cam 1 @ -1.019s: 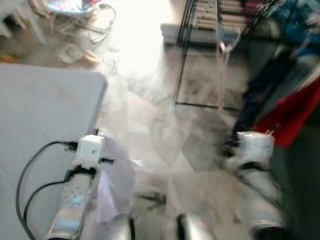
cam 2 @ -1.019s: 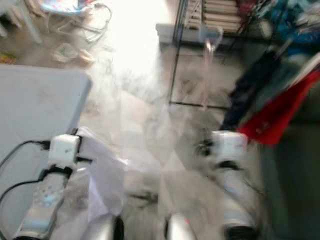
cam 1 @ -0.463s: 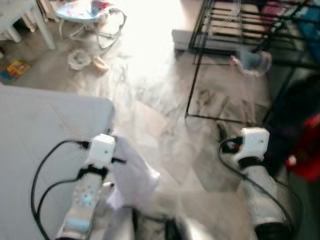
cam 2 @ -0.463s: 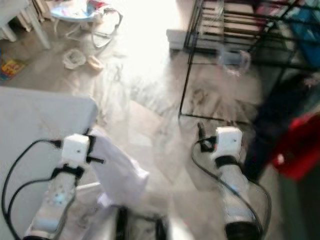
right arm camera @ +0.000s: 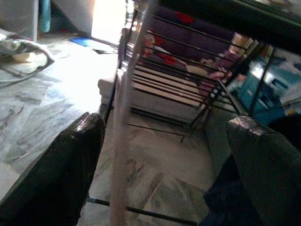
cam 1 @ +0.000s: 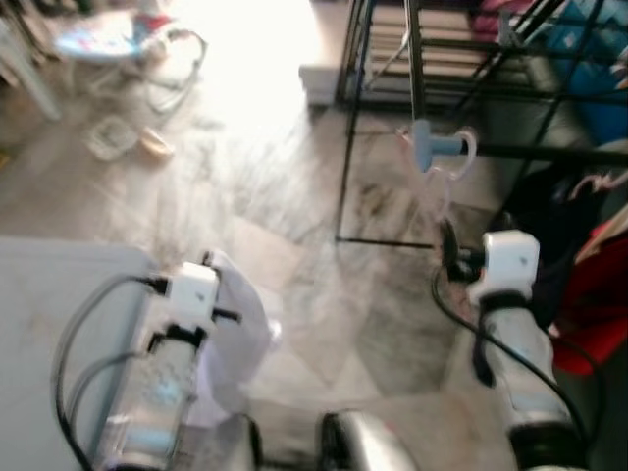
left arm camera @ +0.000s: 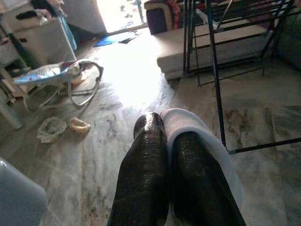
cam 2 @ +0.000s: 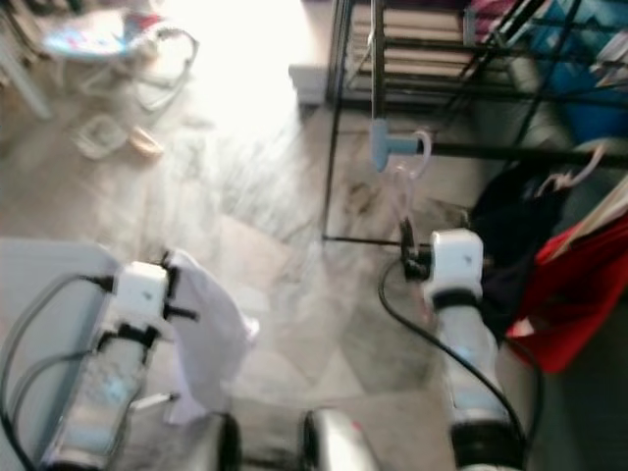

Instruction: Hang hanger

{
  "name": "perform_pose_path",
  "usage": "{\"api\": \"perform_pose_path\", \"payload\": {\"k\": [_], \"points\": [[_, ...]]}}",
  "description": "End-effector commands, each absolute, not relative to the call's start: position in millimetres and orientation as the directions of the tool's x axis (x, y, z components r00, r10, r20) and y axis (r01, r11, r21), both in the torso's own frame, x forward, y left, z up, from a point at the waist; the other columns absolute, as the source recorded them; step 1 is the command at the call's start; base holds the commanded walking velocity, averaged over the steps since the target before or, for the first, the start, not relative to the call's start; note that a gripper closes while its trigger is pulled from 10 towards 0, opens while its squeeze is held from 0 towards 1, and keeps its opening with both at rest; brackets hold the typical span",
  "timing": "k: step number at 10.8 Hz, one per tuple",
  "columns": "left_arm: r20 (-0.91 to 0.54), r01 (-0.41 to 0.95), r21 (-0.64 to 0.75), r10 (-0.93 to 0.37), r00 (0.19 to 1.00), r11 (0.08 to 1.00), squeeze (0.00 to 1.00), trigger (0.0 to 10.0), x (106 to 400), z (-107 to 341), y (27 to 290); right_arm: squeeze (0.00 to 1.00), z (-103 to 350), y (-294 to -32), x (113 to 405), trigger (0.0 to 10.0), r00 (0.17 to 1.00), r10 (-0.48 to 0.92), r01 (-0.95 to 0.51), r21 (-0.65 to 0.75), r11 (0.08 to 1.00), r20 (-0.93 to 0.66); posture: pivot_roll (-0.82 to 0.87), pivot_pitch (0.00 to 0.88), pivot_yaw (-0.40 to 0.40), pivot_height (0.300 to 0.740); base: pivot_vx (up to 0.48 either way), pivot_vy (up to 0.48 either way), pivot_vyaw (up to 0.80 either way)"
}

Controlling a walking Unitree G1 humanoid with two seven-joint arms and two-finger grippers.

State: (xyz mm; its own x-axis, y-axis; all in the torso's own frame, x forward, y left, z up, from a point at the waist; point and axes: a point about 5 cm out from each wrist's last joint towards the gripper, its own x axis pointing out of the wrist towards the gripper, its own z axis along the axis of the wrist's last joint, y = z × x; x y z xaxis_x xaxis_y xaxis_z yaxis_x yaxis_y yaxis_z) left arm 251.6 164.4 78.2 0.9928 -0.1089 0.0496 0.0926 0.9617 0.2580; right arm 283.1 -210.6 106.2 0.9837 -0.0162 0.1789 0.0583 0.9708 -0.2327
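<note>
**Head views.** We find the hanger (cam 1: 437, 157), pale pink, already up on a black rail of the drying rack (cam 1: 412, 59), just ahead of the right gripper (cam 2: 404, 238). Blur keeps us from confirming that the hook sits squarely on the rail. A red garment (cam 2: 579, 294) and a dark one hang off to the right of that arm. The left gripper (cam 1: 221, 280) is held at table height over the marble floor (cam 1: 294, 196) with a white cloth (cam 2: 206, 334) draped from it, beside the corner of a grey tabletop (cam 1: 49, 294).

**Left wrist view.** The jaws are pressed together, pinching the white cloth, which wraps over one finger (left arm camera: 197, 188). Ahead of them lie the floor and the rack's lower bars.

**Right wrist view.** The jaws are spread wide, gripping nothing. A pale, blurred shaft, which we take to be the hanger's body, stands between them, nearer one finger (right arm camera: 61, 165), and we cannot tell whether it touches.

**Progress.** We judge the hanging all but done: the hanger appears carried by the rail and let go. What is left is to confirm the seating and draw the right arm clear.
</note>
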Motion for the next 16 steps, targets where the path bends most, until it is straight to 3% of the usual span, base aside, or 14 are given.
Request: {"api": "perform_pose_path", "payload": {"k": [1,6,7,8,12,16], "points": [[0.058,0.076,0.257,-0.094,0.994,0.963,0.00,10.0,249,80,169,0.00,104,-210,281,10.0,0.984,-0.018,0.060,-0.238,0.970,0.175,0.01,0.195,-0.031,0.740,0.000,0.000,0.00],[0.045,0.078,0.254,-0.092,0.995,0.964,0.00,10.0,249,78,167,0.00,89,-205,301,10.0,0.999,0.043,-0.040,-0.170,0.985,0.012,0.02,0.198,-0.034,0.740,0.000,0.000,0.00],[0.043,0.079,0.254,-0.093,0.995,0.964,0.00,10.0,250,78,167,0.00,89,-208,306,8.2,1.000,0.029,-0.029,-0.145,0.989,-0.001,0.02,0.198,-0.034,0.740,0.000,0.000,0.00],[0.039,0.081,0.255,-0.094,0.995,0.964,0.00,10.0,250,78,167,0.00,91,-213,318,0.0,0.999,0.037,-0.043,-0.175,0.984,-0.037,0.02,0.199,-0.033,0.740,0.000,0.000,0.00],[0.019,0.096,0.255,-0.104,0.994,0.962,0.00,10.0,250,75,166,0.00,99,-238,336,0.0,0.988,0.042,-0.058,-0.107,0.993,-0.148,0.03,0.200,-0.034,0.740,0.000,0.000,0.00],[-0.005,0.114,0.258,-0.117,0.993,0.959,0.00,10.0,249,72,164,0.00,88,-251,319,0.0,0.970,0.112,-0.129,-0.066,0.989,-0.217,0.01,0.203,-0.030,0.740,0.000,0.000,0.00]]}}
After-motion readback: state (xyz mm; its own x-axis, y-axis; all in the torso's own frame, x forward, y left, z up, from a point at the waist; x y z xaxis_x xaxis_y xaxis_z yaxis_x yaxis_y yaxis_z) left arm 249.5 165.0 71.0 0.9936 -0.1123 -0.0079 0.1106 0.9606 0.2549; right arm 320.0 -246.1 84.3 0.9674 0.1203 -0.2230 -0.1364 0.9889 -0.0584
